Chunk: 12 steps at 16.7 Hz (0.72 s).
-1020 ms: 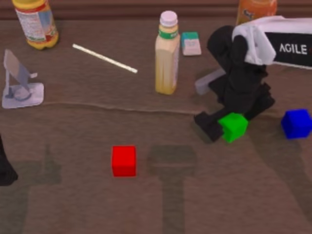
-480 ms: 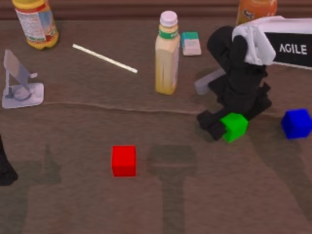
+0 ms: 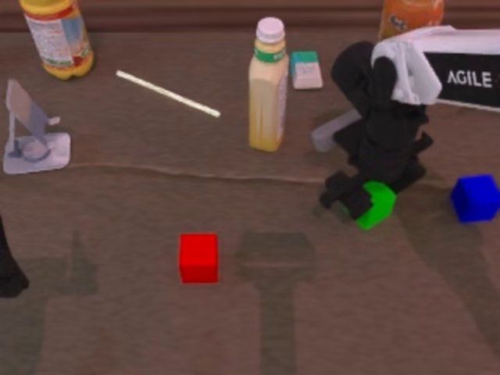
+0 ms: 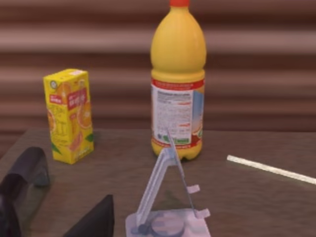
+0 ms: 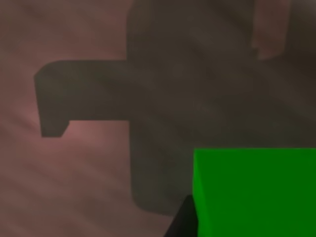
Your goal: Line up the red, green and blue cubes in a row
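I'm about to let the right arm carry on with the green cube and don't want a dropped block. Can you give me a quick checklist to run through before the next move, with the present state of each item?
1. Right gripper is at the green cube: ok, its fingers sit on both sides of the cube.
2. Grip is firm: cannot tell; the right wrist view shows only the cube's face and a shadow on the table.
3. Cube is clear of the table: cannot tell.
4. Red cube has free room beside it for a row: ok.
5. Blue cube is apart from the gripper: ok.
6. Left gripper is out of the way: ok, at the table's left edge.
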Motion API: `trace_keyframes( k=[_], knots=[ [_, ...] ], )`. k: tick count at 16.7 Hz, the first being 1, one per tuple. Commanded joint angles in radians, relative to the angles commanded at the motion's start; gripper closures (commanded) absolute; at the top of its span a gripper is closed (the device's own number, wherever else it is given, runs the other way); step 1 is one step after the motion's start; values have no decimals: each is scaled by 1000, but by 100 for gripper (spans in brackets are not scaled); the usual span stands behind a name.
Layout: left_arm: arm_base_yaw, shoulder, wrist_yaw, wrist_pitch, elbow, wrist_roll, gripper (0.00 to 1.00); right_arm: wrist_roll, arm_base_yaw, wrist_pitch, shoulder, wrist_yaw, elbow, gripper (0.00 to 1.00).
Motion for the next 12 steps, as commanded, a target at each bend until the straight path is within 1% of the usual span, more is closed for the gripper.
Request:
trace_keyframes(
  k=[1, 10, 12],
  knots=[
    [0, 0, 0, 0, 0, 0, 0, 0, 0, 0, 0, 0, 0, 100],
    [0, 0, 0, 0, 0, 0, 0, 1, -2, -6, -9, -1, 5, 100],
    [0, 0, 0, 0, 0, 0, 0, 0, 1, -44, -20, -1, 36, 100]
  ],
)
